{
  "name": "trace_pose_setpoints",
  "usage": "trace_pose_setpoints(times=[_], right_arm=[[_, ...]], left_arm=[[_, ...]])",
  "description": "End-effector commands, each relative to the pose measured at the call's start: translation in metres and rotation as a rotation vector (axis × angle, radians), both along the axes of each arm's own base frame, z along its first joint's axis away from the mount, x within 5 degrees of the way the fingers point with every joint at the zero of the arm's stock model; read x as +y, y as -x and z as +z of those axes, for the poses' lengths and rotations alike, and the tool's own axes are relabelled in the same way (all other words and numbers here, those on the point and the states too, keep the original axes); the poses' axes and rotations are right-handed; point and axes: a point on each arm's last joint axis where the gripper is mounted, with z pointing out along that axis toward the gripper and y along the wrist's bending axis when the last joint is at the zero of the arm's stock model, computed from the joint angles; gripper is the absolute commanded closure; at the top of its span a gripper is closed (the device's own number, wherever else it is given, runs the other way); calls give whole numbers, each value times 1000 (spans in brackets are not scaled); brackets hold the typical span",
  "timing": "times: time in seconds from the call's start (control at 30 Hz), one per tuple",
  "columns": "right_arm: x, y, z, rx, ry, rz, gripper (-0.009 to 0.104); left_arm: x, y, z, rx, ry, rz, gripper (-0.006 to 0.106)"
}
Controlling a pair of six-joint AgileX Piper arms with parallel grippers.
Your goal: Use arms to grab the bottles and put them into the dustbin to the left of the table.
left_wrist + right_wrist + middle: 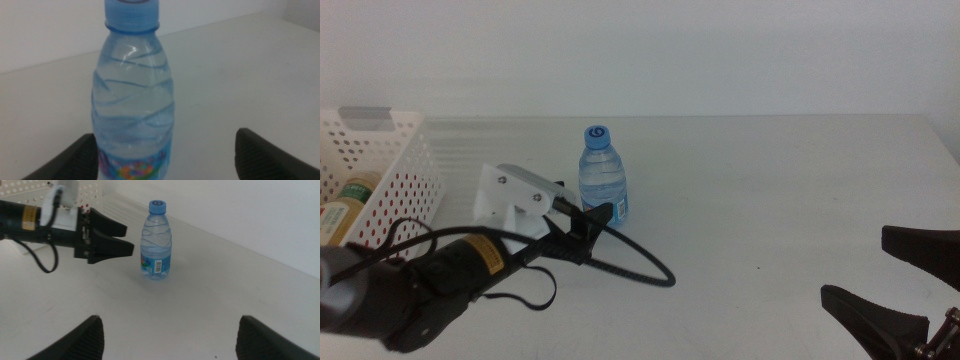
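A small water bottle (603, 178) with a blue cap stands upright near the middle of the white table (770, 190). My left gripper (595, 222) is open just short of it, jaws pointing at its lower half. In the left wrist view the bottle (132, 100) fills the frame above my open left gripper (166, 134), closer to one jaw. The dustbin (405, 170), a white perforated basket, stands at the far left with a yellow-liquid bottle (348, 195) lying inside. My right gripper (855, 265) waits open at the lower right, far from the water bottle (156, 242).
A black cable (640, 268) loops through the air along the left arm. The right wrist view shows the left gripper (115, 237), a corner of the dustbin (30, 185) behind it, and my open right gripper (170, 322).
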Motion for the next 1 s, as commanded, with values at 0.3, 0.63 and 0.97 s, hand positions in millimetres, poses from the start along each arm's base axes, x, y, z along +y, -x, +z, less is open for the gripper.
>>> trace_pose_setpoints(times=[0.3, 0.63, 0.97], right_arm=[[2, -2, 16, -94, -50, 5, 25], [2, -2, 16, -93, -49, 5, 25], [2, -2, 16, -93, -49, 5, 25]], left_arm=[[-8, -35, 16, -117, 92, 33, 10], [-14, -58, 8, -114, 94, 47, 10], [-22, -76, -5, -102, 103, 28, 10]])
